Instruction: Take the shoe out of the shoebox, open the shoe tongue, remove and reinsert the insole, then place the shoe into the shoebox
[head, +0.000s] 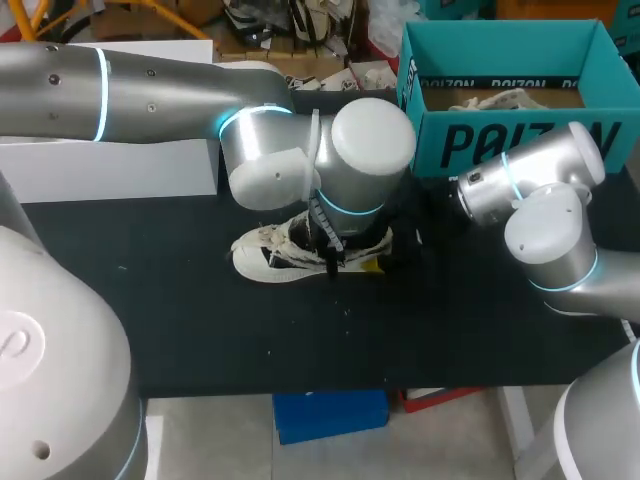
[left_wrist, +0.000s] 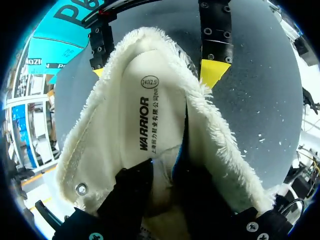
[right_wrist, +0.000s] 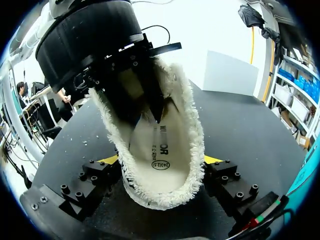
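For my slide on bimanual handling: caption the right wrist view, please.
The right gripper is open around the fleece-lined shoe at its heel while the left gripper reaches inside over the insole.

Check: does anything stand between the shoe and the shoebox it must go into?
No loose thing shows on the table between shoe and shoebox. Only the right arm lies along that path, with the right gripper open around the shoe's heel.

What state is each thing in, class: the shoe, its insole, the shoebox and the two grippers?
shoe: out of the box, upright on the table.
insole: inside the shoe.
shoebox: open, lidless.
right gripper: open around the shoe's heel.
left gripper: inside the shoe's opening; part open.
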